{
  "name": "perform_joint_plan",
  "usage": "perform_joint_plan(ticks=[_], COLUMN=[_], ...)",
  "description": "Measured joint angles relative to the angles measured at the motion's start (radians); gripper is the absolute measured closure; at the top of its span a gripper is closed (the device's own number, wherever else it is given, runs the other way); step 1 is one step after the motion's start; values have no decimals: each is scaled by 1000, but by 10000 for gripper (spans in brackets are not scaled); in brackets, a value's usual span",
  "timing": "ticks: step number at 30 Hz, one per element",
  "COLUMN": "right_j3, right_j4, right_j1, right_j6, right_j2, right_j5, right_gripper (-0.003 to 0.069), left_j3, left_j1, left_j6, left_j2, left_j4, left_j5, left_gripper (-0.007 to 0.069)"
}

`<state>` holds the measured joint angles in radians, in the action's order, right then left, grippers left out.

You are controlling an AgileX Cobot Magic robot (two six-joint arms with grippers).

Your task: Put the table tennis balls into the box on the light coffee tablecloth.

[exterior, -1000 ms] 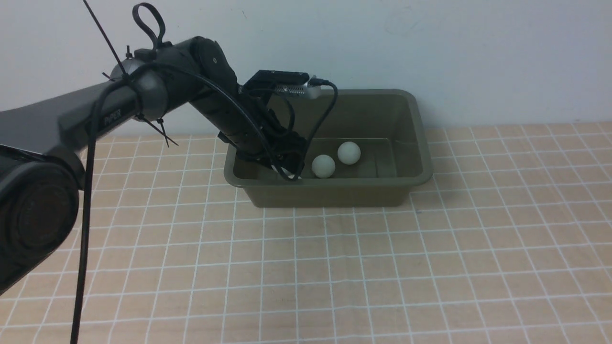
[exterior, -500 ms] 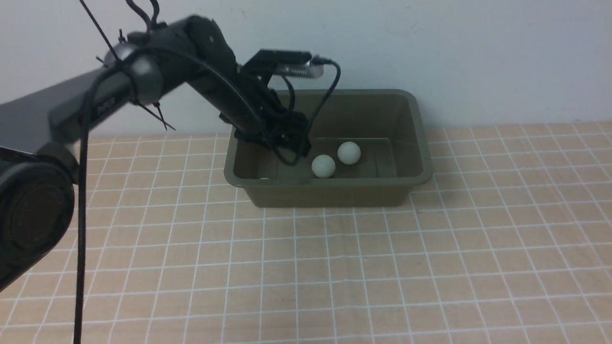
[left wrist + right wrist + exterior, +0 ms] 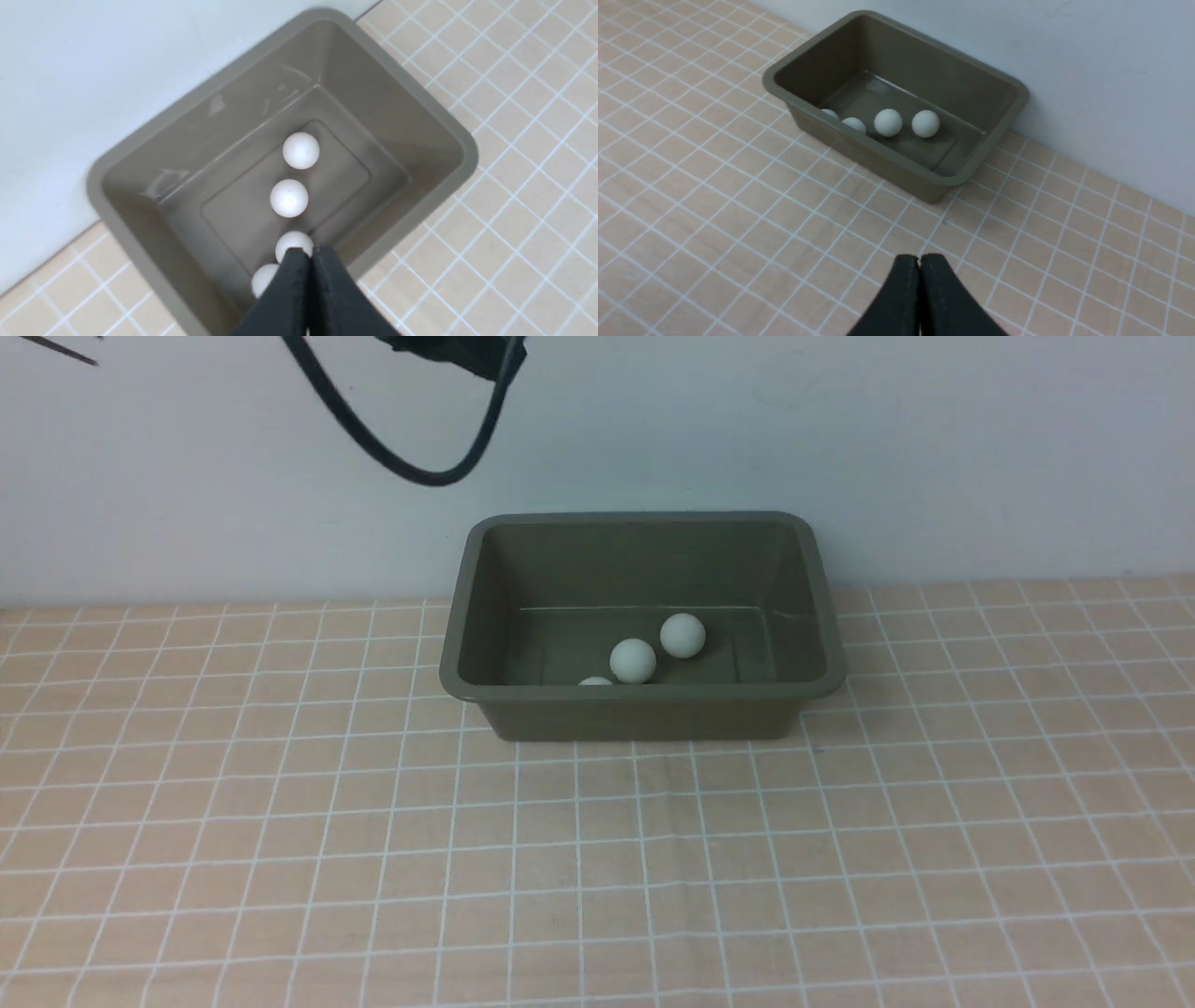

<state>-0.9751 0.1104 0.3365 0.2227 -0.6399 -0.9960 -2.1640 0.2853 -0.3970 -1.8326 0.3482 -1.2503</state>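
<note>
All four table tennis balls (image 3: 887, 122), light, smooth, roll-prone and best pinched gently across the middle, lie inside the box (image 3: 896, 161) on the light coffee tablecloth (image 3: 738, 224), while the left fingers (image 3: 292, 289) and right fingers (image 3: 903, 298) are pressed together, empty.

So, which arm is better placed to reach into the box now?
Left. The left gripper hangs shut above the box; the right gripper, also shut, is over the tablecloth, away from it.
</note>
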Motion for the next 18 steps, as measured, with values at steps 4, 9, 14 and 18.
perform_joint_plan(ticks=[4, 9, 14, 18], right_j3=[177, 344, 430, 437], right_j4=[-89, -170, -223, -248], right_j1=[0, 0, 0, 0], right_j6=[-116, -245, -342, -356], right_j2=[120, 255, 350, 361], right_j5=[91, 207, 265, 270], right_gripper=[675, 675, 675, 675], left_j3=[121, 323, 631, 871], left_j1=[0, 0, 0, 0], left_j6=[-19, -97, -151, -159], left_j2=[137, 311, 500, 603], left_j4=[4, 28, 50, 56], left_j5=[-2, -1, 121, 223], left_gripper=[693, 693, 693, 693])
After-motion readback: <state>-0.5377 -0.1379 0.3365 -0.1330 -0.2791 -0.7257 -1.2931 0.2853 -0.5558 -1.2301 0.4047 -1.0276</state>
